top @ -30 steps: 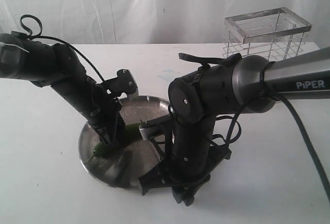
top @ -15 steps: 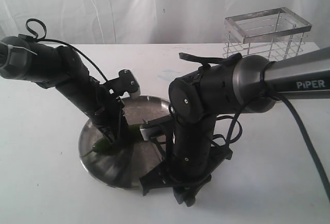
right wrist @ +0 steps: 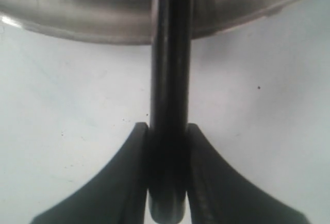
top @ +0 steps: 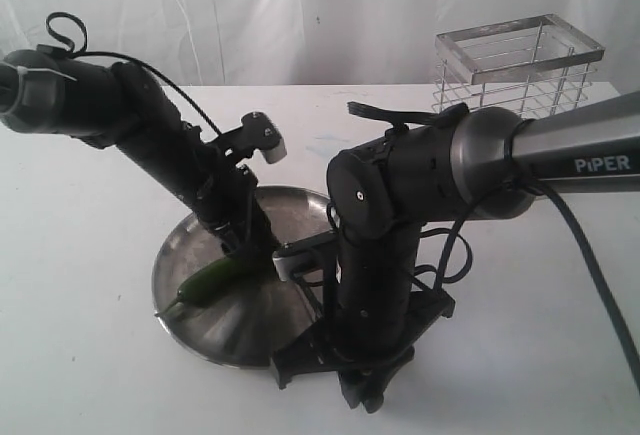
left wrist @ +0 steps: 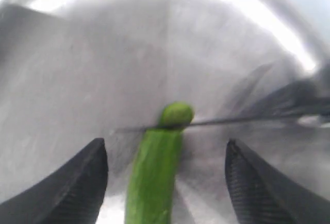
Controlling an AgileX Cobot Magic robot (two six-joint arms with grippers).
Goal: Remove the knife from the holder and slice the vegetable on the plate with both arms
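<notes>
Your left gripper (left wrist: pixel 165 183) hangs with jaws spread either side of the vegetable (left wrist: pixel 154 175) on the plate (top: pixel 200 330) mid-tabletop, your right gripper (right wrist: pixel 167 175) clamps the knife (right wrist: pixel 169 80) handle, blade across the vegetable's tip, holder (top: pixel 518 65) at the far right corner.

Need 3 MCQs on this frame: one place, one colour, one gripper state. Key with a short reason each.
1. Where does the vegetable lie?
A. in the holder
B. on the plate
C. on the bare table

2. What colour is the vegetable?
A. green
B. red
C. yellow

3. How does the right gripper stand?
A. open and empty
B. shut on the vegetable
C. shut on the knife

Key:
1 B: it rests on the steel plate; the wire holder stands apart behind.
2 A: green in the exterior and left wrist views.
3 C: the jaws clamp the knife by its black handle; the left gripper is open astride the vegetable.
</notes>
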